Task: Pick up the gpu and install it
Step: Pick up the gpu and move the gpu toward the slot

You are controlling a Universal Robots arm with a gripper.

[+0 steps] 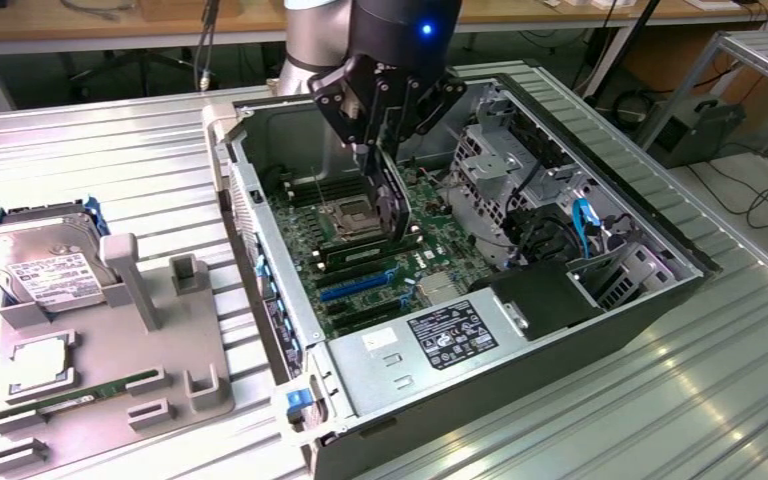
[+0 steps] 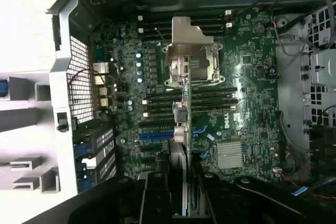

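Open case (image 1: 267, 270), gpu (image 1: 394, 210) edge-on above motherboard (image 2: 252, 77)

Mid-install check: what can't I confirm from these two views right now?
1. Exterior view: whether the gpu's bottom edge touches the motherboard. The card itself and the gripper hide the gap.
2. Wrist view: the gpu's faces and connector, because it is seen edge-on.
3. Wrist view: where the gripper contacts the card, which is lost in dark shadow.
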